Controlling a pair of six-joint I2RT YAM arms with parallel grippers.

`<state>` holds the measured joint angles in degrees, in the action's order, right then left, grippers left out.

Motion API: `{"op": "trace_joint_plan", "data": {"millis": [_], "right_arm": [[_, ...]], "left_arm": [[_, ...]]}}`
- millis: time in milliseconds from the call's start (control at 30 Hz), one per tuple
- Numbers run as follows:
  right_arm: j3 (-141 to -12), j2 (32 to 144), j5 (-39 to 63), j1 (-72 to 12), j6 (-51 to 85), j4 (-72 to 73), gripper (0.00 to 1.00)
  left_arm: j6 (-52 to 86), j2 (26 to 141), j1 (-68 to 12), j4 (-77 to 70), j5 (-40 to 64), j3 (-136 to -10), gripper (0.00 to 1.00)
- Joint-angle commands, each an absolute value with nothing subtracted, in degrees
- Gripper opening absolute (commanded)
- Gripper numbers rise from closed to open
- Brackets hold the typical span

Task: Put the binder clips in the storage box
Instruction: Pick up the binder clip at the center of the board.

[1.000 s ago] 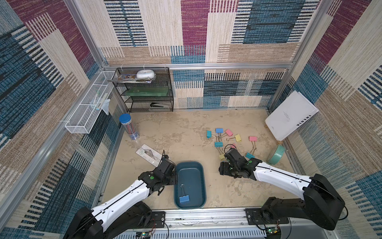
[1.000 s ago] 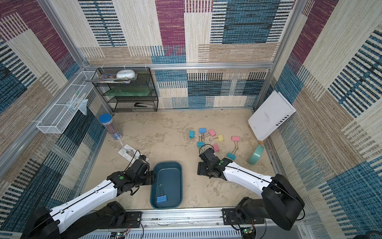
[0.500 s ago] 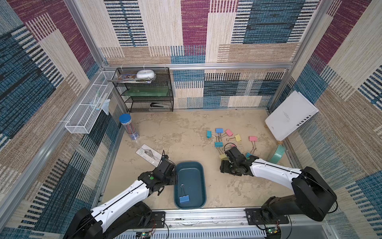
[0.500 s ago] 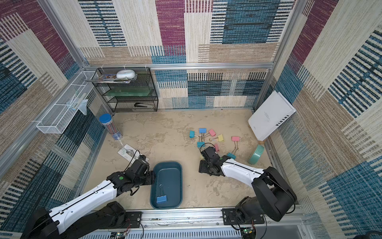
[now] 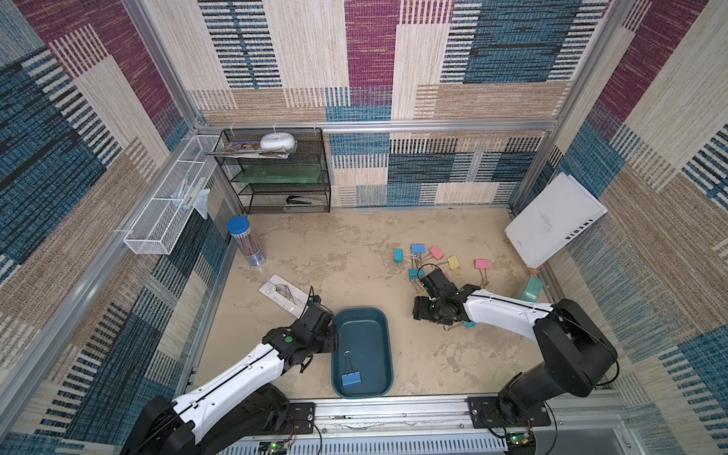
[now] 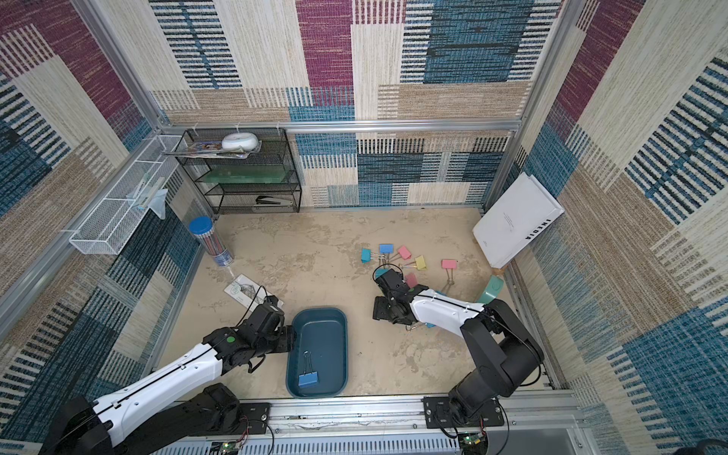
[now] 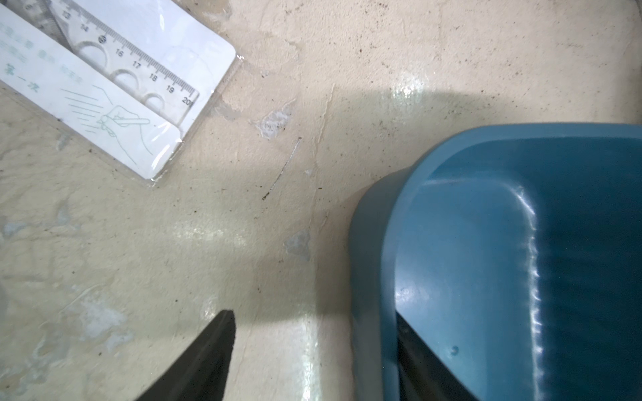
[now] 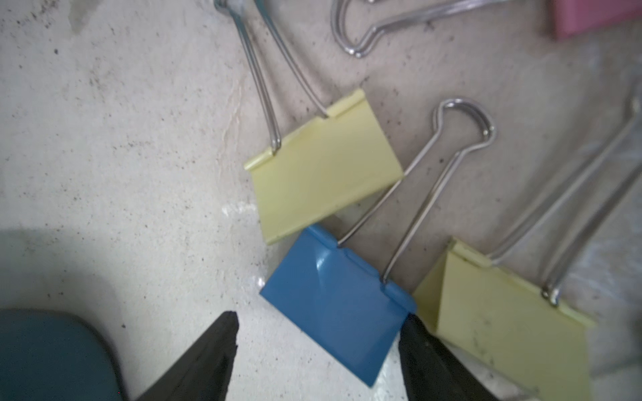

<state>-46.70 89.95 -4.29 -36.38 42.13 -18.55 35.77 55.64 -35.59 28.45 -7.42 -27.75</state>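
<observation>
1. Teal plastic, the box (image 5: 364, 315) sat at the table's near edge, seen in both top views (image 6: 319, 315). 1 boxed clip (image 5: 350, 379), blue, lay flat inside at its near end.
2. The left gripper (image 7: 312, 314) stood open astride the box's left wall near the far corner. 1 finger (image 7: 424, 364) was inside and 1 outside, gripping nothing.
3. The right gripper (image 8: 319, 317) was open, low over the loose clips right of the box. A blue clip (image 8: 340, 312) lay partly between its fingers, 1 fingertip (image 8: 413, 330) touching its corner, unclamped.
4. Yellow clips (image 8: 323, 166) lay just beside it on either side.
5. Other clips (image 5: 417, 248), blue, teal, pink and yellow, lay scattered just beyond.
</observation>
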Motion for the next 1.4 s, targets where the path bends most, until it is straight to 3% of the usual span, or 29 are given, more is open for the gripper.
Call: {"op": "trace_joint_plan", "data": {"millis": [0, 267, 800, 1133, 1367], "right_arm": [[-47.85, 91.56, -5.26, -36.22, 41.29, -19.98, 0.76], [-49.63, 95.07, -6.15, -36.12, 41.05, -20.46, 0.74], [-51.5, 97.76, -9.31, -35.86, 38.85, -24.27, 0.49], [-49.87, 88.26, -9.37, -36.47, 37.78, -26.66, 0.47], [-52.19, 81.54, -3.74, -42.02, 34.71, -28.46, 0.44]], "left_arm": [[35.15, 55.35, -35.59, 28.34, -7.03, -27.64, 0.71], [34.87, 55.2, -35.59, 28.08, -6.64, -27.55, 0.71], [34.89, 54.82, -35.6, 28.04, -6.66, -27.33, 0.71], [34.89, 55.24, -35.6, 27.98, -6.68, -27.43, 0.7], [34.9, 55.63, -35.6, 27.86, -6.68, -27.6, 0.71]]}}
